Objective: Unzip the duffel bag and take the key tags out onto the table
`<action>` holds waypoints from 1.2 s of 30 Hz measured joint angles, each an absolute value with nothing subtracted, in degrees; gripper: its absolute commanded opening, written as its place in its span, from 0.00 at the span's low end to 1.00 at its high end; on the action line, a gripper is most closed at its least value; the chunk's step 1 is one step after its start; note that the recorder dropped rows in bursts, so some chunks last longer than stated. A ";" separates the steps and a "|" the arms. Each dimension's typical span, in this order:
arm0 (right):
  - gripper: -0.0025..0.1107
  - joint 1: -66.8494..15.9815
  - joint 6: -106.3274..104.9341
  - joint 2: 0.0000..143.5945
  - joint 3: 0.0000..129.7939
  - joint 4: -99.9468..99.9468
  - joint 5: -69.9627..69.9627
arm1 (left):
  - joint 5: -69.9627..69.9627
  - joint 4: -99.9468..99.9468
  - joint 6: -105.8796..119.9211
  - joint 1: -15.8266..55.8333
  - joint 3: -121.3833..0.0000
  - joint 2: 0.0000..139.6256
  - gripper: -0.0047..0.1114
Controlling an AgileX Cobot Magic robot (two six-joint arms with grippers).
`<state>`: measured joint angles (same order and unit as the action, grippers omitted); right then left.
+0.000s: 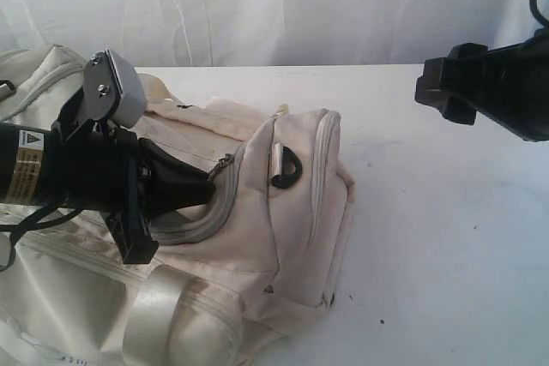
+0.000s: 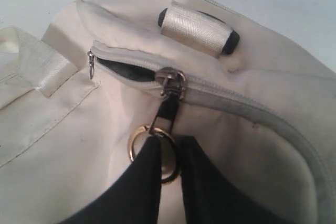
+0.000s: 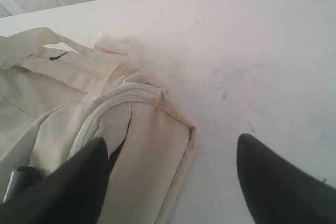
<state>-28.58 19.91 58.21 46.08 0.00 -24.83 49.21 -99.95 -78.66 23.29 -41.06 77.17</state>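
Exterior view, duffel bag point(image 1: 292, 237): cream fabric, lying on the left part of the white table point(image 1: 446, 237). The frame cuts off its left and lower parts.
Exterior view, left gripper point(image 1: 212, 184): black, reaching in from the left with its tips at the end pocket's curved zipper. The arm hides the bag's middle.
Exterior view, right gripper point(image 1: 446, 92): raised at the upper right over bare table, well apart from the bag and partly cut off.
Exterior view, D-ring point(image 1: 286, 171): black, on the pocket top near the zipper.
Exterior view, warning label point(image 1: 28, 165): yellow sticker with a black triangle on the left arm; the text is too small to read.
Left wrist view, left gripper point(image 2: 169, 141): fingers almost together, at the gold ring on the black zipper pull point(image 2: 167, 113). The ring point(image 2: 134, 142) is partly hidden behind them.
Left wrist view, slider point(image 2: 171, 80): metal. Behind it the zipper is parted a short way into a dark slit point(image 2: 125, 70), and the contents cannot be made out.
Right wrist view, right gripper point(image 3: 172, 140): fingers spread wide, holding nothing. One is over the bag's corner, the other over the table.
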 measured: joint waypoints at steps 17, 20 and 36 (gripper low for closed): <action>0.59 -28.58 19.91 58.21 46.08 0.00 -24.83 | 49.21 -99.95 -78.08 23.29 -41.06 77.17 0.04; 0.59 -28.58 19.91 58.21 46.08 0.00 -24.83 | 49.21 -99.95 -78.08 23.29 -41.06 77.17 0.04; 0.59 -28.58 18.42 58.21 46.08 -0.41 -24.71 | 47.78 -99.95 -82.31 23.19 -41.06 65.60 0.04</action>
